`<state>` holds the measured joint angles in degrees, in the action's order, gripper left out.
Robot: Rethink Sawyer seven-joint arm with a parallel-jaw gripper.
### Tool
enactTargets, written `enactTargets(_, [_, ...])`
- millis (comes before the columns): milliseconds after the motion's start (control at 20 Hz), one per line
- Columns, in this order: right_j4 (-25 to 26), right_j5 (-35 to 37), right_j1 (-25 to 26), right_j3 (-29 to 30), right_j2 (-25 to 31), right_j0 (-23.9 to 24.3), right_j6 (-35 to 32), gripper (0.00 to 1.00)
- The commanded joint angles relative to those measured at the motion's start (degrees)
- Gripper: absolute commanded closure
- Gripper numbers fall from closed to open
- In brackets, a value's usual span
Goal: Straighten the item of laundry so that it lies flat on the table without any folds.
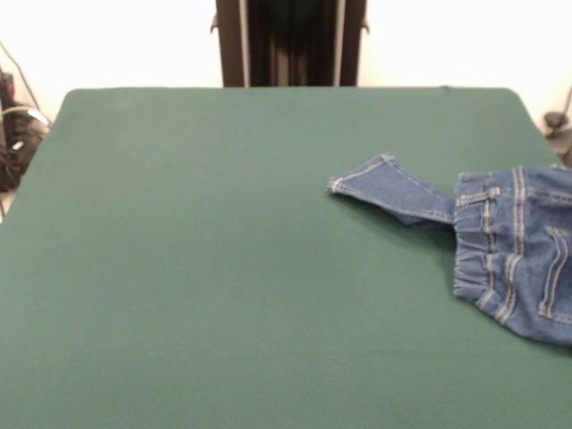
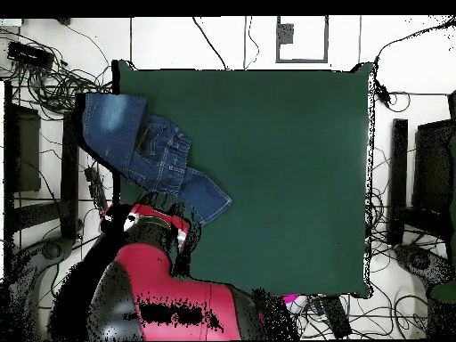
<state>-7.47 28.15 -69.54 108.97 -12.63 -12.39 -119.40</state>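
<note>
The jeans [image 1: 514,246] lie bunched at the right edge of the table [image 1: 223,268] in the front view, running out of the picture on that side. The gathered waistband [image 1: 474,255] faces left toward the table's middle, and one narrow leg [image 1: 384,188] is doubled back so that it sticks out leftward and slightly toward the far side, its hem lying flat on the green cloth. From overhead, the jeans [image 2: 147,151] sit at the left edge of the table [image 2: 285,178], with the upper part hanging past that edge and the folded leg [image 2: 207,198] pointing down toward the robot's side. Their long axis runs on a slant from the off-table end to that hem.

The arm [image 2: 151,267] reaches in over the table's edge, its gripper high above the jeans. Overhead, its red and black bulk sits at the near corner on the jeans' side, just beside the folded leg's tip. The gripper itself cannot be made out there, and the front view shows only the pedestal [image 1: 290,40], so whether it is wide or narrow I cannot tell.

My judgement is that straightening has hardly begun. The hem of the folded leg is the part nearest the arm and looks like the natural place to take hold, drawing inward onto the open cloth.
</note>
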Motion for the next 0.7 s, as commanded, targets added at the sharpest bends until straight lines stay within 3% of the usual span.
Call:
enactTargets(50, [6.2, 38.3, 4.1, -8.7, 5.0, 3.1, 3.9, 0.0])
enactTargets(300, [6.8, 33.6, 5.0, -6.0, 6.1, 3.2, 3.2, 0.0])
enactTargets(700, [7.2, 15.6, 13.1, 0.4, 8.4, 3.5, -0.4, 0.0])
